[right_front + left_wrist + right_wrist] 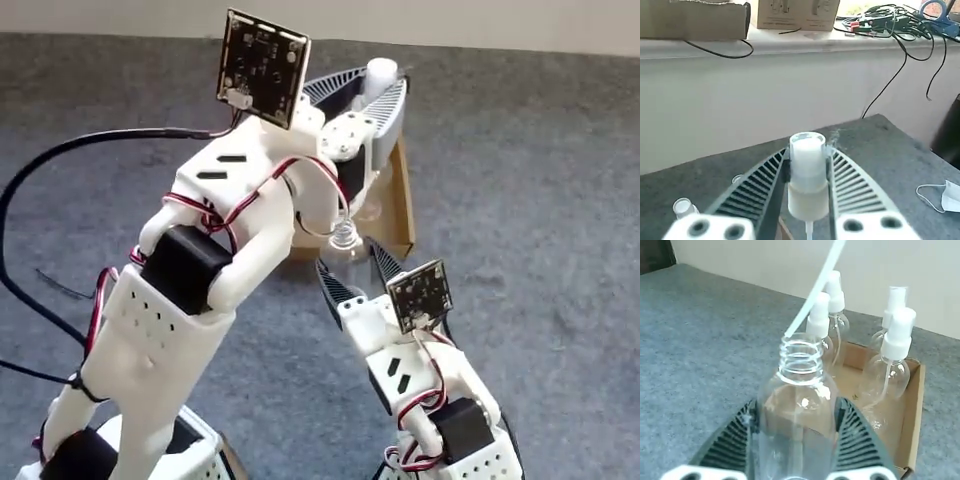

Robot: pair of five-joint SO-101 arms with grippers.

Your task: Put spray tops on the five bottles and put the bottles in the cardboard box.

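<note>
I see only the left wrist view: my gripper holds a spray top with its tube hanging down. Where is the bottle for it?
Observer: The right gripper is shut on an open clear bottle, held upright close to the cardboard box.
Operator: Is my tube inside its neck?
Observer: The spray top has its tube slanting down to the rim of the neck. I cannot tell whether the end is inside.
Operator: How many bottles are finished?
Observer: Four bottles with spray tops stand in the box.
</note>
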